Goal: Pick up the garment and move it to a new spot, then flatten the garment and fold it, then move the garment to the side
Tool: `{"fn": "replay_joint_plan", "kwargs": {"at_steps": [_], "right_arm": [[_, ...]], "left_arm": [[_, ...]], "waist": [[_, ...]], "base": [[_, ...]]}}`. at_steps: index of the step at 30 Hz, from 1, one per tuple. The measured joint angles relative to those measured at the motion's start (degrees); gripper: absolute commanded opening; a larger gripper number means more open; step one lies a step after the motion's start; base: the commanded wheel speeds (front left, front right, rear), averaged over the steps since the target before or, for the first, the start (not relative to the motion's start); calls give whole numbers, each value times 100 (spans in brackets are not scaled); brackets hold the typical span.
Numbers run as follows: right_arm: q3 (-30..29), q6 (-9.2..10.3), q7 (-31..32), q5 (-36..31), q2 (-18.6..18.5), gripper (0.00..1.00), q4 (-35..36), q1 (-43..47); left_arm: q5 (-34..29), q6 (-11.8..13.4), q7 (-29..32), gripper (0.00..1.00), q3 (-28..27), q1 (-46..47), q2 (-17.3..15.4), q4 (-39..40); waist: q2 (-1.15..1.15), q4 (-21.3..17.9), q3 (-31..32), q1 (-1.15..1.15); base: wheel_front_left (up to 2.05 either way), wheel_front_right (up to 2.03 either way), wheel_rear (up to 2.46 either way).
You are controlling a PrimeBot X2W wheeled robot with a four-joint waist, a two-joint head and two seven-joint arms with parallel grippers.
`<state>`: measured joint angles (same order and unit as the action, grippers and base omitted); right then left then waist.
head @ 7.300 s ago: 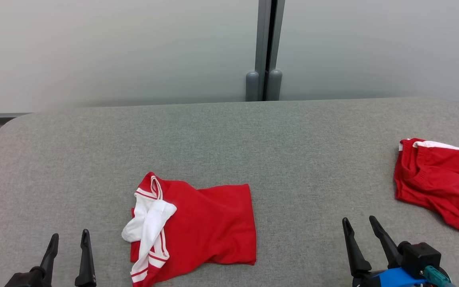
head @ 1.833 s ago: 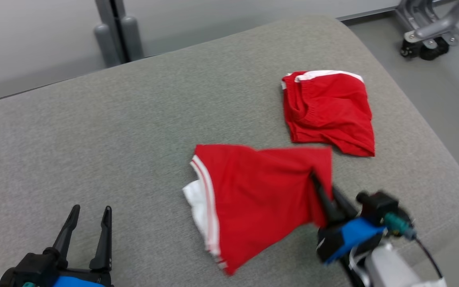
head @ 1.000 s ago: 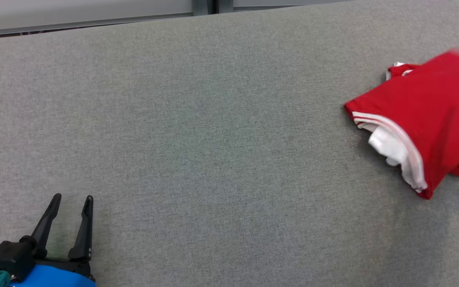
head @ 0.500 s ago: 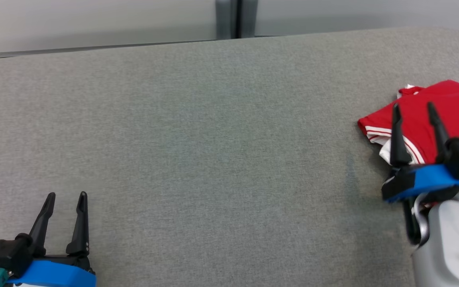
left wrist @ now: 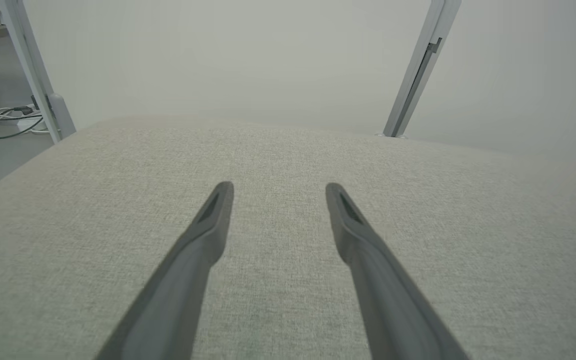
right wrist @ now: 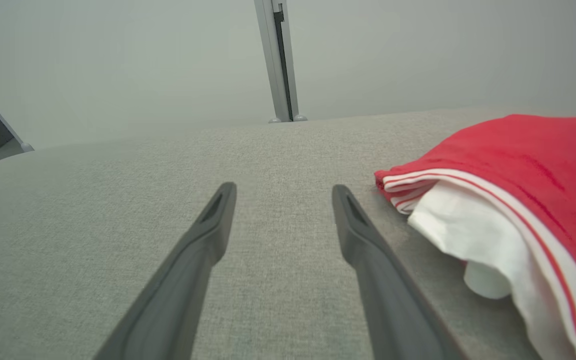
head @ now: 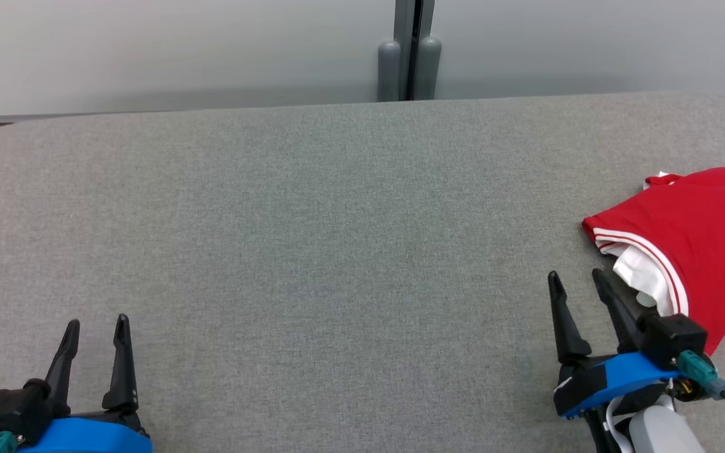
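The red garment (head: 708, 233) lies at the table's (head: 337, 251) right end, just right of the right gripper (head: 574, 274). That gripper gapes empty, clear of the cloth.

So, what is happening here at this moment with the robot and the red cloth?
A two-armed robot is handling a red garment with white trim. It lies as a folded bundle at the right side of the grey padded table. Nothing is held: the left gripper and the right gripper are both open and empty, the right one close beside the bundle. The move to the side looks done.
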<state>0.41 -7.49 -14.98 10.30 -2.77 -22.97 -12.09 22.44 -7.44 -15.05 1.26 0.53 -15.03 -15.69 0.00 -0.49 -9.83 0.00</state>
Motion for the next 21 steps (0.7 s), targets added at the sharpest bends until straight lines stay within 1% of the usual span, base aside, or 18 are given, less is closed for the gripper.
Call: {"fn": "replay_joint_plan", "kwargs": {"at_steps": [11,16,18,19,21], "right_arm": [[204,0,0,116,-1,100,-62,292],[204,0,0,194,-2,100,-77,351],[200,0,0,199,-2,100,-77,376],[192,0,1,205,2,0,-85,387],[191,1,13,204,13,0,-178,431]], "left_arm": [[-297,0,0,100,-278,-206,426,-264],[-396,0,0,100,-359,-297,488,-281],[-310,0,0,100,-313,-327,510,-243],[-260,0,1,0,-264,-343,514,-252],[-260,0,19,0,-240,-386,583,-335]], "waist": [[-1,-27,591,-1],[-1,-110,777,0],[-1,-120,809,0],[-1,-116,818,0],[0,-116,822,0]], "base": [[0,0,0],[0,0,0],[0,0,0],[0,0,0],[0,0,0]]}}
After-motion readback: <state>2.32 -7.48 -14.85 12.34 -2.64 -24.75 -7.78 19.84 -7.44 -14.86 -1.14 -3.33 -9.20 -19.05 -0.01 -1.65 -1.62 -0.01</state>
